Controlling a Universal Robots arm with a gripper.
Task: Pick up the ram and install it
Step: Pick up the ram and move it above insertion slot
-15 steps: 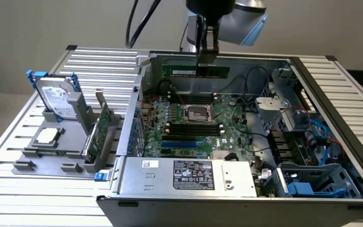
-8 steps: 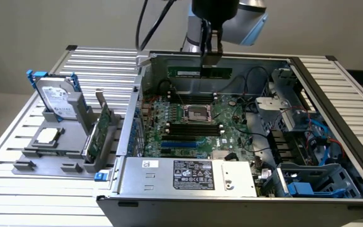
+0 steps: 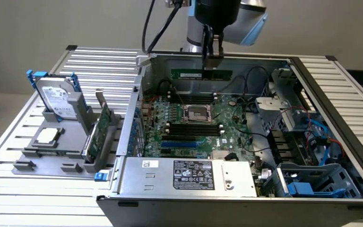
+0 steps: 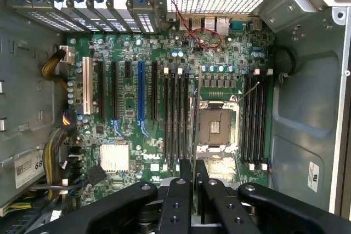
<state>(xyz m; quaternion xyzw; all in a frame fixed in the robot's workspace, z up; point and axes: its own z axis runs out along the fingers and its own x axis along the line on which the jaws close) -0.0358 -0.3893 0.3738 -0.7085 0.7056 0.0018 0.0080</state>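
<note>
While the ram hangs level over the open computer case, close to the wall opposite the power supply, the gripper has its fingers clenched on the stick's upper edge. Beneath lies the motherboard, with black memory slots beside the processor socket. The case rests on the slatted desk.

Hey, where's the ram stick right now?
In the exterior view the ram is held in the pincer, level above the motherboard of the open computer case, near its far wall.
</note>
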